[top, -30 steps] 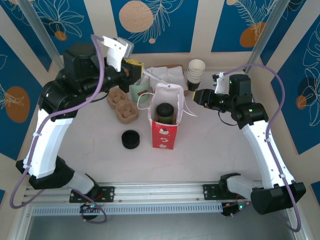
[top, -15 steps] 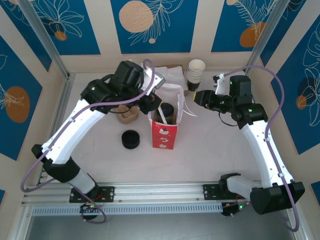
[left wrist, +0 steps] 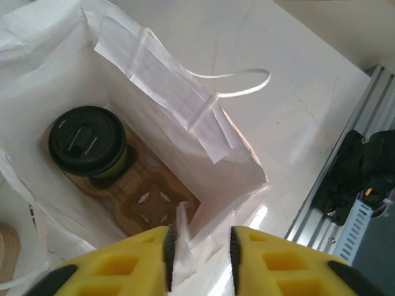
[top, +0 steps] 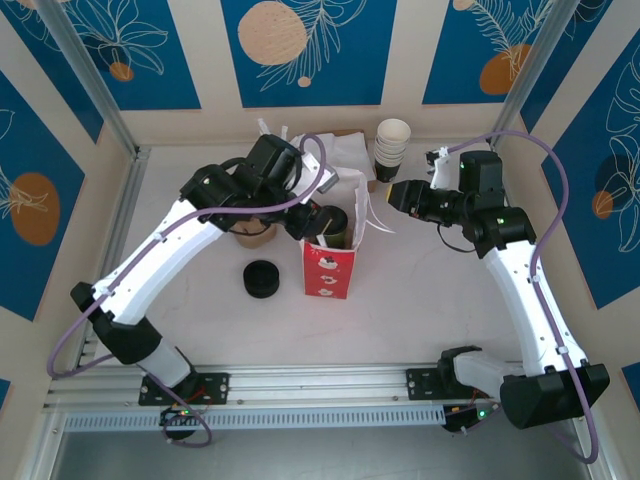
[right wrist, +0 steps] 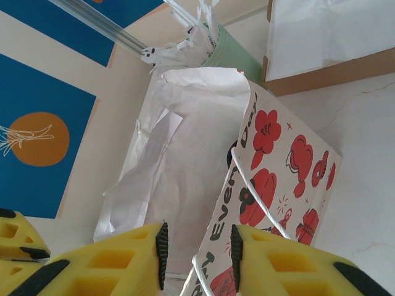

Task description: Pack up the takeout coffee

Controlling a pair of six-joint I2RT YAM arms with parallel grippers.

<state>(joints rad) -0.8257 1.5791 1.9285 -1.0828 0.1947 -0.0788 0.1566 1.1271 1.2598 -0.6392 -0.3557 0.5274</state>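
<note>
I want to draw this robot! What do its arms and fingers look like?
The left arm and right arm have smooth white shells joined by chunky black joints. A purple cable loops along each one. The fingers are bright yellow blocks with square hollows and black strips on their inner edges.

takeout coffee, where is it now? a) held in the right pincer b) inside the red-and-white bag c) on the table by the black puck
b: the left wrist view looks into the bag and shows the takeout coffee standing inside on a brown carrier
</note>
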